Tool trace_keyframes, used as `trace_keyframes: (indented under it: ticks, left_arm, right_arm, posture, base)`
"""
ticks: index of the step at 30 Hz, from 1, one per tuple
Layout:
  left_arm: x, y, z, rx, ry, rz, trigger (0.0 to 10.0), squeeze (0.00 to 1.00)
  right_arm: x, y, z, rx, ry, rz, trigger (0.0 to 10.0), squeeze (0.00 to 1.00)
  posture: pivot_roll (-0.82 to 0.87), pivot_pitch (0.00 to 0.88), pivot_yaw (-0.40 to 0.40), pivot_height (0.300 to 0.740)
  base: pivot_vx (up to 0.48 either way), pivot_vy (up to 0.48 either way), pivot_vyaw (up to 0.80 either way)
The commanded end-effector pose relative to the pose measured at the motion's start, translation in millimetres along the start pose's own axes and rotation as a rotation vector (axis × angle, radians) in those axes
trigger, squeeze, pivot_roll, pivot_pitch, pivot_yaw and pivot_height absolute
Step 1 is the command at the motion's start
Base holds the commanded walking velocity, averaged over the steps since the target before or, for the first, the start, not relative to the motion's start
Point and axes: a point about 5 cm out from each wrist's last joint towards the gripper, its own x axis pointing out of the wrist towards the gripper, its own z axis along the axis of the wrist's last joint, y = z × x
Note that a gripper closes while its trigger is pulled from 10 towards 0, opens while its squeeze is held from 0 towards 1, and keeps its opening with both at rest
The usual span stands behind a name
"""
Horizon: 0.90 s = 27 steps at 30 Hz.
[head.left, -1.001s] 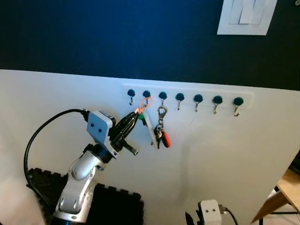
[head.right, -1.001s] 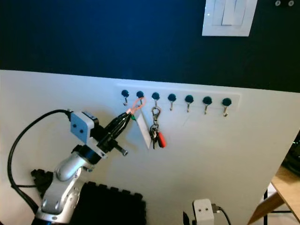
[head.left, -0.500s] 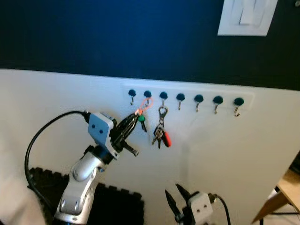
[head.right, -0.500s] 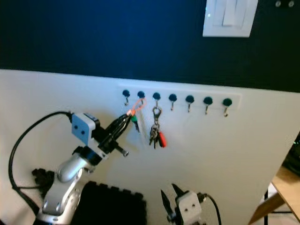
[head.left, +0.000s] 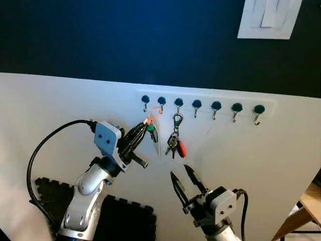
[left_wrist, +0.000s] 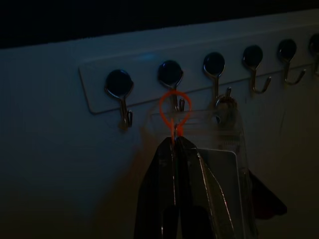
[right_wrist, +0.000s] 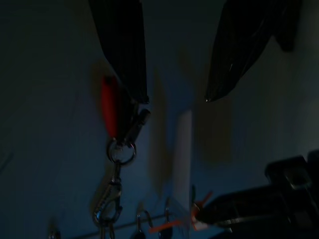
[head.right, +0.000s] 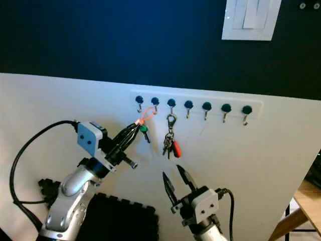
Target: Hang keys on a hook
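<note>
A white rail of several dark-capped hooks (head.left: pixel 205 103) is fixed to the white wall. My left gripper (head.left: pixel 146 128) is shut on a key set with an orange ring (head.left: pixel 155 112), a green key (head.right: pixel 144 131) and a clear tag. It holds the ring up at the second hook from the left (left_wrist: pixel 172 77). In the left wrist view the orange ring (left_wrist: pixel 174 108) circles that hook's tip, just beyond my fingertips (left_wrist: pixel 168 145). My right gripper (head.left: pixel 181 176) stands open below the rail, pointing up at the wall.
Another key bunch with a red fob (head.left: pixel 175 141) hangs by a metal clasp from the third hook. A white light switch (head.left: pixel 271 19) sits on the dark upper wall. A black foam mat (head.left: pixel 125 221) lies below, and a wooden edge (head.left: pixel 301 221) shows at the lower right.
My right arm has risen from the bottom edge, its open gripper now just under the red-fob keys. The left gripper keeps the orange ring at the second hook; the clear tag has swung.
</note>
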Motion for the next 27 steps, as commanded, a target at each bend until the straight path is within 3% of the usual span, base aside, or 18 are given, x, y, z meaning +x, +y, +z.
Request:
trace_keyframes:
  ticks: [1, 14, 21, 27]
  left_arm:
    - [2.6, -2.5, -1, -0.002, -0.004, -0.001, 10.0, 0.00]
    - [5.5, -8.0, -4, -0.020, 0.009, -0.029, 10.0, 0.00]
    - [2.0, -15.0, -20, 0.027, 0.132, -0.098, 10.0, 0.00]
    - [2.0, -14.6, -23, 0.034, 0.152, -0.095, 10.0, 0.00]
  right_arm:
    - [2.9, 0.2, 1, 0.021, -0.004, -0.008, 10.0, 0.00]
    - [8.0, 0.1, 7, 0.056, 0.000, -0.013, 10.0, 0.00]
    - [7.4, -0.6, 7, 0.058, 0.022, -0.023, 10.0, 0.00]
    - [7.7, -2.5, 8, 0.057, 0.026, -0.031, 10.0, 0.00]
  posture:
    - [0.05, 0.008, 0.016, 0.740]
    - [0.05, 0.008, 0.017, 0.740]
    - [0.05, 0.008, 0.019, 0.740]
    - [0.05, 0.007, 0.020, 0.740]
  base:
    - [0.000, 0.000, 0.00]
    - [0.000, 0.000, 0.00]
    - [0.000, 0.000, 0.00]
    - [0.000, 0.000, 0.00]
